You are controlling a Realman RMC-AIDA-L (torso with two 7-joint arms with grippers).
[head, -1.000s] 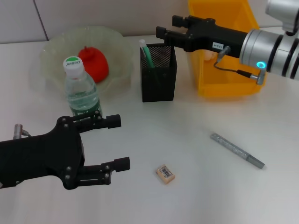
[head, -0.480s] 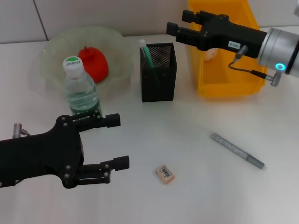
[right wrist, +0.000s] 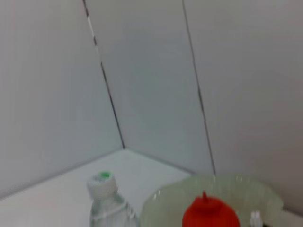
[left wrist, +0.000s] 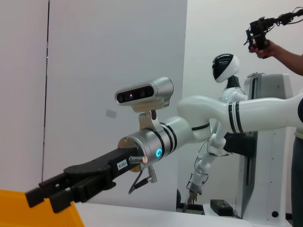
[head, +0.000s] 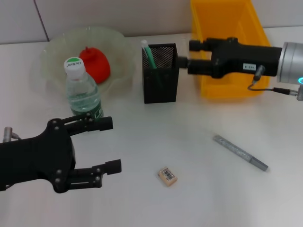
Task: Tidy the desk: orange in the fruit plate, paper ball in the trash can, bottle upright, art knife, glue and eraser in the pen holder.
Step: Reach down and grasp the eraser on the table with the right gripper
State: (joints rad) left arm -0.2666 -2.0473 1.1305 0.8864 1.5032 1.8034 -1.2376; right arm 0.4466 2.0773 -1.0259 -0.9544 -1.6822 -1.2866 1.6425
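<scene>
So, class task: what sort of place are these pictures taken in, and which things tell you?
Probably a robotics lab with a mock desk. A white table holds a pen holder and bottle, and the left wrist view shows another white robot on a stand behind the right arm.

Eraser left of art knife

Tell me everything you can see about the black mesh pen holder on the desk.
The black mesh pen holder is a square, open-topped box of what looks like perforated metal, standing upright on the white desk. A green-and-white stick leans in its rear left corner. It stands between the pale glass fruit plate and the yellow bin. The right gripper hovers beside its right rim; whether they touch is unclear.
</scene>
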